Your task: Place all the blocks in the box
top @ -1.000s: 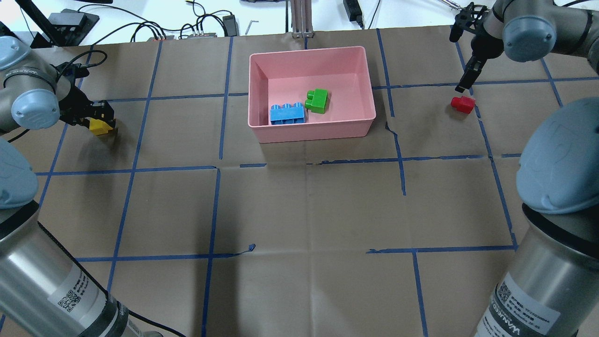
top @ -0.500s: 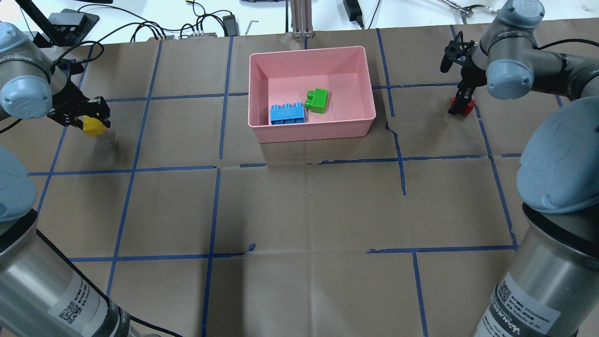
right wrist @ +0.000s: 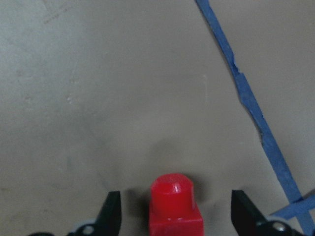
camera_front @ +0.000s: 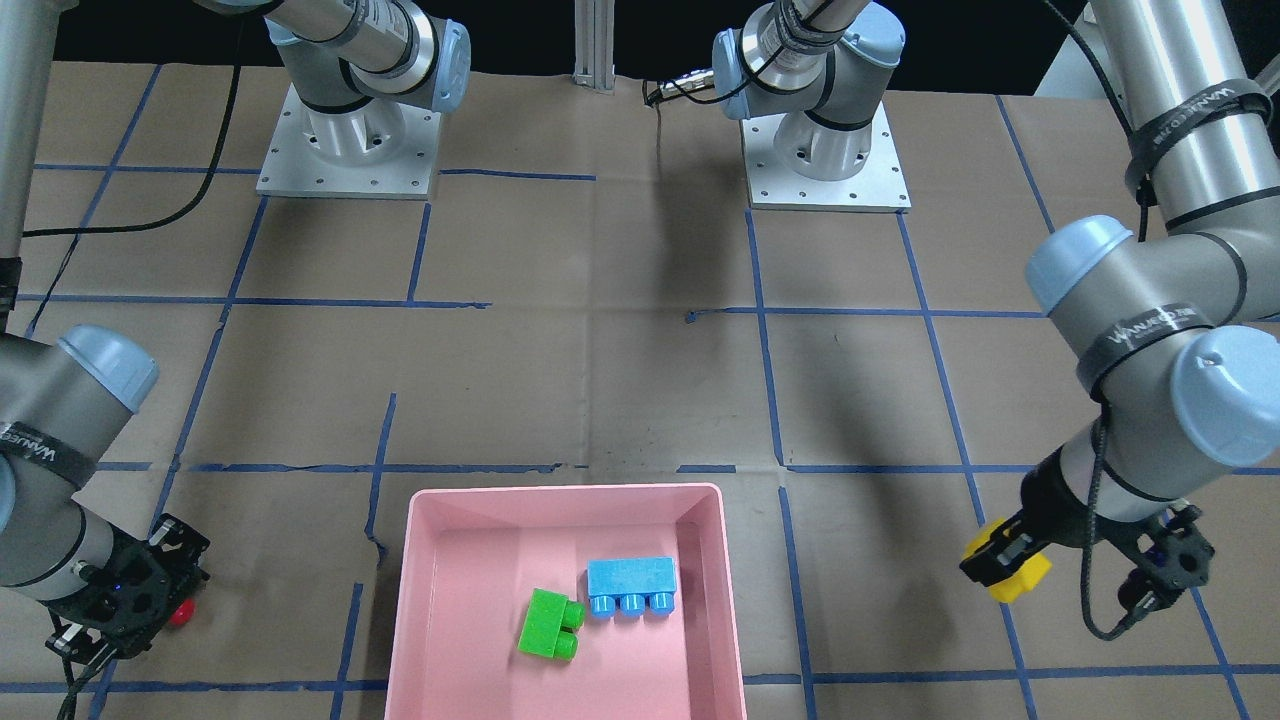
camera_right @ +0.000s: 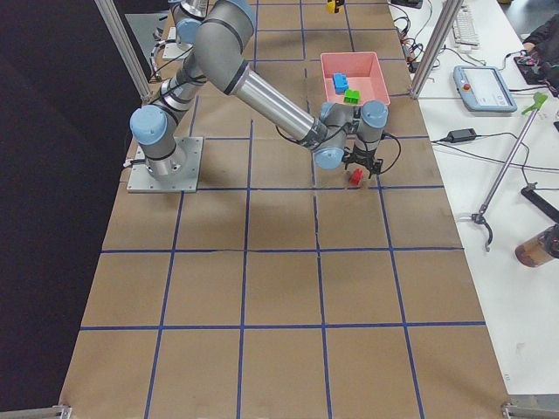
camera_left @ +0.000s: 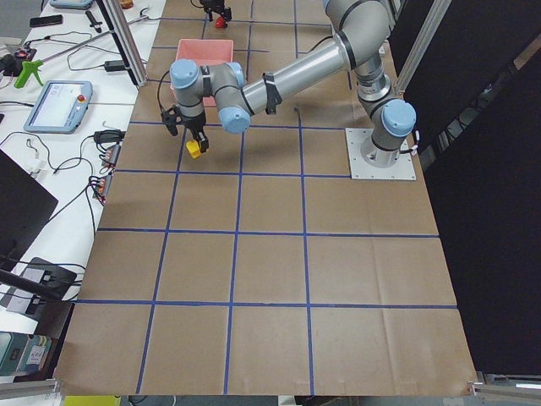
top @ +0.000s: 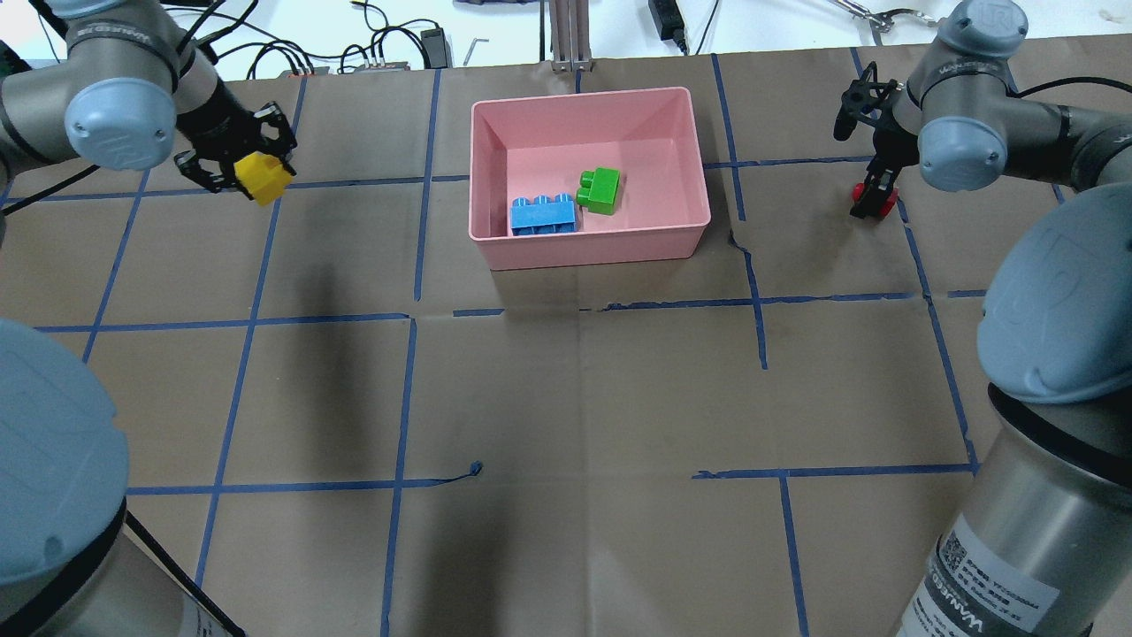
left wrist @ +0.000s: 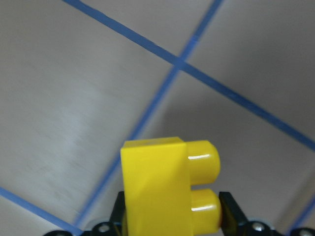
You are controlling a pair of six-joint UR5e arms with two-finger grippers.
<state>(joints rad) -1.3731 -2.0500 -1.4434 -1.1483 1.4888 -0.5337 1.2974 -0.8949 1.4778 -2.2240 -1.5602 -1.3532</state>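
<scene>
Brown-paper desk (top: 566, 398) w/ blue tape grid (top: 250, 322); cables (top: 371, 49) lie on a white top past the far edge. Pink box (top: 591, 253) sits far-centre on the desk in the overhead view.

Inside box: light blue 3-stud block (top: 544, 215) lies along the near wall, studs facing away from robot. Green 2-stud block (top: 601, 191) is just beside its right end, studs toward robot's left. Can't tell if the two touch.

Left claw (top: 255, 172) is clamped on the yellow 2-stud block (top: 263, 177), held clear of the desk and well to the left of the box, approx. over a tape line. Left wrist view: one finger on each flank of the block, both studs poking out sideways, desk blurred behind.

Right claw (top: 871, 196) points down, spread apart, straddling the red block (right wrist: 174, 206). Fingers (right wrist: 110, 214) stand either side w/ a gap on both sides, no contact. Red block rests on the desk, well right of the box, nr a tape line.
</scene>
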